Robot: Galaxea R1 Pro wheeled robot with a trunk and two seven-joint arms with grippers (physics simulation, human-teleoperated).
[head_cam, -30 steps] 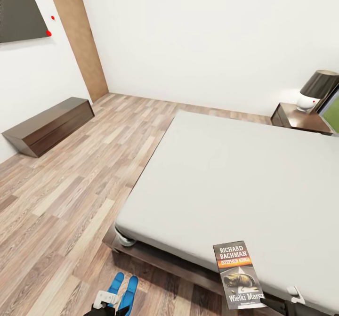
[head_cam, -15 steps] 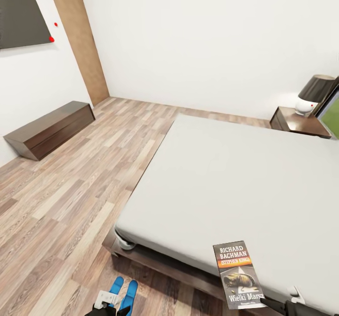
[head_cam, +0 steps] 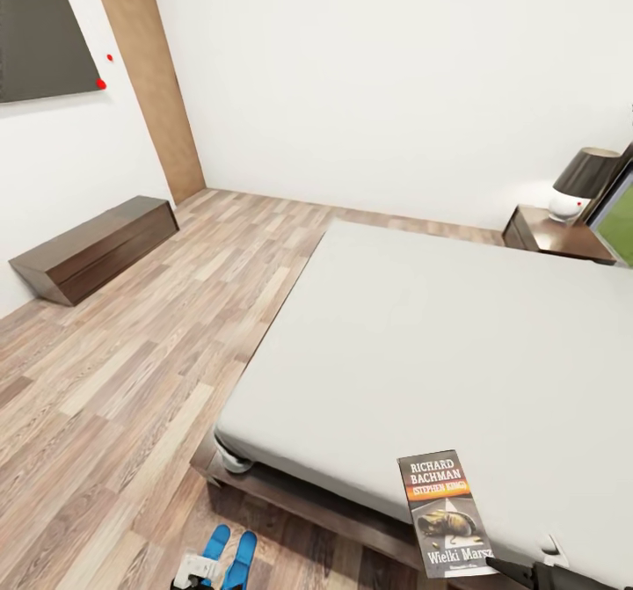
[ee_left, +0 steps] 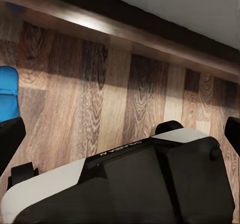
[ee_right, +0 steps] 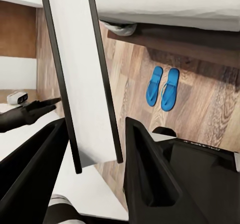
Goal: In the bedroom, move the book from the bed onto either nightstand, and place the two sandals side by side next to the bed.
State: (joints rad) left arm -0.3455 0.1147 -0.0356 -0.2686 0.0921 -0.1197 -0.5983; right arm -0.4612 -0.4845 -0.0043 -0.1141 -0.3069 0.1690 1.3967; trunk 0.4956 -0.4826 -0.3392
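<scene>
The book [head_cam: 444, 511], dark cover with "Richard Bachman" and an orange band, hangs over the near edge of the bed [head_cam: 440, 344]. My right gripper [head_cam: 520, 569] is shut on its lower end. In the right wrist view the book [ee_right: 80, 78] runs edge-on between the two black fingers [ee_right: 145, 169] of the right gripper [ee_right: 95, 129]. The two blue sandals [head_cam: 229, 557] lie side by side on the floor at the bed's foot, also seen as a pair [ee_right: 163, 87]. My left gripper [head_cam: 199, 565] hovers just beside them, open [ee_left: 120, 134], with one sandal [ee_left: 7, 93] at its side.
A nightstand [head_cam: 554, 236] with a dark-shaded lamp [head_cam: 582, 181] stands at the far right of the bed. A long low dark bench [head_cam: 92, 247] sits by the left wall under a black screen [head_cam: 44, 27]. Wood-plank floor [head_cam: 132, 370] spreads left of the bed.
The head view has shifted: the far wall, bench and nightstand sit lower in the picture, as do the sandals. The book and right gripper keep their place in the picture.
</scene>
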